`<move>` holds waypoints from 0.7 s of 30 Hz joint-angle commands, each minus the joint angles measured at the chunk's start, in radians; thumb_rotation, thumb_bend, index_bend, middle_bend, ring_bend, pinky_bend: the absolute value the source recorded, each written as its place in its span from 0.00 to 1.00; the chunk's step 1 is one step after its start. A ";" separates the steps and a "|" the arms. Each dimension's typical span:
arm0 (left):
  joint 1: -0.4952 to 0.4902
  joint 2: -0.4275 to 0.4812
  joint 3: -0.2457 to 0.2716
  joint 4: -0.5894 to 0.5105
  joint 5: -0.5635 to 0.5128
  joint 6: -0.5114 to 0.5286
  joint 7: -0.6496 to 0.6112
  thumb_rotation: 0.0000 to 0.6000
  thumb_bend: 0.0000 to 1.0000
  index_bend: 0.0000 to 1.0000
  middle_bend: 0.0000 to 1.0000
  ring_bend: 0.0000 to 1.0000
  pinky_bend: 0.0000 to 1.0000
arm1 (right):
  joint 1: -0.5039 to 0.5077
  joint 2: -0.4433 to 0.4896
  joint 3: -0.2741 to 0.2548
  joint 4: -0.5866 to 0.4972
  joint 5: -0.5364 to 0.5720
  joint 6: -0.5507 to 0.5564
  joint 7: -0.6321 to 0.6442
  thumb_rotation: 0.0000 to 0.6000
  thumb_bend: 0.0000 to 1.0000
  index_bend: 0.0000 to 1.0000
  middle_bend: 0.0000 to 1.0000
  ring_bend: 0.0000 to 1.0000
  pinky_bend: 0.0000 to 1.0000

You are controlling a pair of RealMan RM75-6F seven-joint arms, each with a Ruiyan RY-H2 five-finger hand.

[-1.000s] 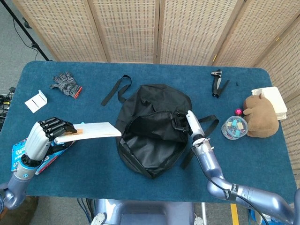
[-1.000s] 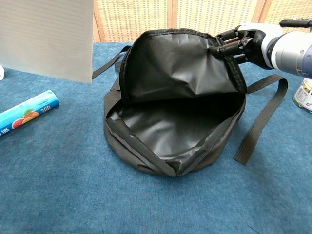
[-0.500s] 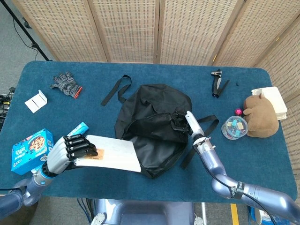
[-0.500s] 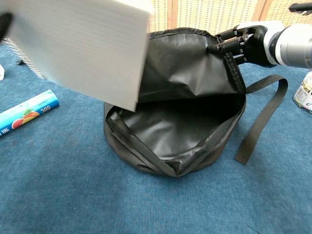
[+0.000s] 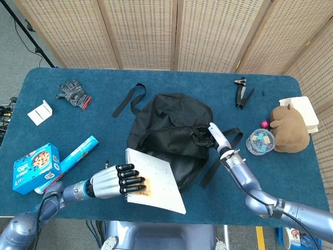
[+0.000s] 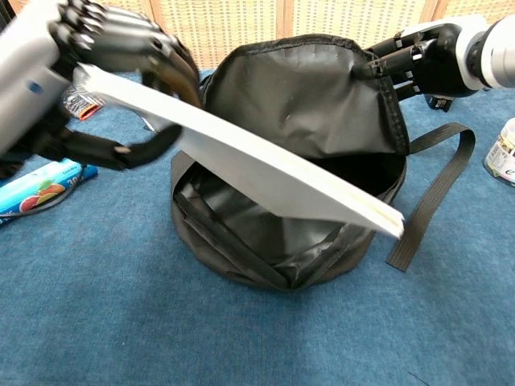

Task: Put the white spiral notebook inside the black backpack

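Observation:
My left hand grips the white spiral notebook by its near-left end. The notebook hangs tilted over the front of the open black backpack, its far corner above the opening. My right hand holds the backpack's upper flap lifted by its rim, so the black lining shows in the chest view.
A blue tube and a blue box lie at the left. Gloves and a small white box sit further back. A brown plush bear, a round tub and a white container stand at the right.
My left hand has carried the notebook right and down, from the left side of the table to above the backpack's opening, tilting it. The right hand keeps holding the flap up.

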 commanded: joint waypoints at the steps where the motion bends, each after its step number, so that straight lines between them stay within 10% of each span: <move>1: -0.015 -0.059 0.017 0.071 -0.016 0.006 -0.004 1.00 0.56 0.77 0.61 0.59 0.65 | 0.003 0.012 -0.004 -0.006 -0.001 -0.008 0.007 1.00 0.61 0.59 0.51 0.30 0.43; 21: 0.045 -0.079 0.170 0.174 -0.040 -0.081 -0.054 1.00 0.50 0.72 0.59 0.56 0.65 | 0.042 0.015 -0.029 -0.008 0.005 -0.015 0.043 1.00 0.61 0.59 0.51 0.30 0.43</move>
